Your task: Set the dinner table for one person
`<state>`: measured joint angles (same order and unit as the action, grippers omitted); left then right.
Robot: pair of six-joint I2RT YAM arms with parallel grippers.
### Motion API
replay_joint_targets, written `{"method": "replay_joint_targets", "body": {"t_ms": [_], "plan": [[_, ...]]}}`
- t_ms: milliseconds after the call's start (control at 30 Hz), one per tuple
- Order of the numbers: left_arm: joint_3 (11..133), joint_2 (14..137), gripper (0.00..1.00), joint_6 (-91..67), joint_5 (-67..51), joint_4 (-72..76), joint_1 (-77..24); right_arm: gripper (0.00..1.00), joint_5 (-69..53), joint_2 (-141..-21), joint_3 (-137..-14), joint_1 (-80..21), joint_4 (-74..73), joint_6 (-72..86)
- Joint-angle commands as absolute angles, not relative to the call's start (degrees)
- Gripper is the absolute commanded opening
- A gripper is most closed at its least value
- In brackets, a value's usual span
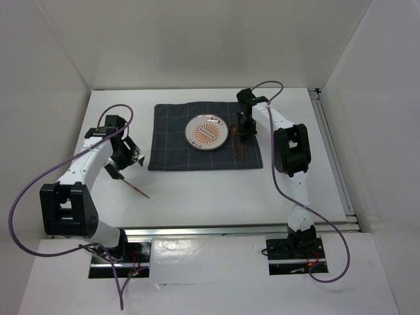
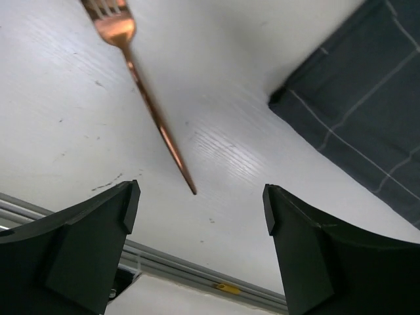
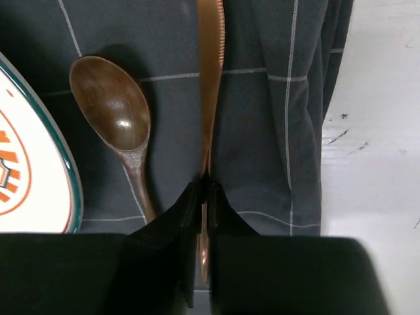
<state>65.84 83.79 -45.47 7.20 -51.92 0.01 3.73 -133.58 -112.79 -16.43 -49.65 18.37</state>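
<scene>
Currently you have the large white rectangular dinner table (image 1: 197, 210) with silver rails lying flat under both arms; its long axis seems to run left to right, along the near rail. At mid-table sits a dark grey checked cloth mat (image 1: 170, 141), and on it a round white plate with an orange pattern (image 1: 208, 133). Right of the plate, on the mat, a brown wooden spoon (image 3: 115, 111) and a copper-coloured knife (image 3: 211, 65) lie side by side and apart, with the spoon nearer the plate; both long axes run near to far. Your right gripper (image 3: 203, 193) is pressed together, pinching the knife's handle. A copper-coloured fork (image 2: 147, 105) lies on bare table by the mat's near-left corner. It is diagonal, tines toward far-left and handle tip toward the near rail. Your left gripper (image 2: 200, 200) hovers by the tine end with its fingers (image 2: 98, 243) spread wide, holding nothing. In the top view it hides the tine end.
</scene>
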Motion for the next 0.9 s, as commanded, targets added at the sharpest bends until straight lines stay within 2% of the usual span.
{"method": "replay_joint_targets", "body": {"t_ms": [0, 33, 67, 200, 433, 600, 733, 867], "plan": [[64.3, 83.1, 0.95, -45.9, 5.6, -51.9, 3.9, 0.17, 6.4, -133.0, -117.6, -16.6, -51.2, 17.7], [64.2, 83.8, 0.95, -45.9, 5.6, -51.9, 4.7, 0.25, 6.4, -133.0, -117.6, -16.6, -51.2, 17.8], [63.4, 84.7, 0.94, -45.9, 5.1, -51.4, 5.4, 0.40, 6.4, -132.3, -117.6, -16.6, -51.2, 17.8], [61.4, 86.5, 0.92, -48.0, 4.6, -50.5, 8.3, 0.66, 7.0, -127.8, -115.5, -16.6, -49.8, 19.2], [59.8, 92.5, 0.84, -52.1, 5.9, -46.7, 10.9, 0.71, 5.5, -118.1, -112.5, -16.1, -49.2, 20.2], [60.5, 97.7, 0.79, -55.5, 4.0, -45.7, 10.9, 0.72, 5.4, -115.2, -110.2, -16.1, -49.7, 20.2], [58.6, 100.1, 0.72, -57.6, 5.4, -42.6, 10.9, 0.72, 6.2, -114.0, -108.4, -15.6, -50.3, 20.2], [60.2, 101.2, 0.27, -56.8, 7.7, -42.6, 11.4, 0.72, 7.9, -112.2, -106.3, -15.0, -50.8, 20.2]]}}
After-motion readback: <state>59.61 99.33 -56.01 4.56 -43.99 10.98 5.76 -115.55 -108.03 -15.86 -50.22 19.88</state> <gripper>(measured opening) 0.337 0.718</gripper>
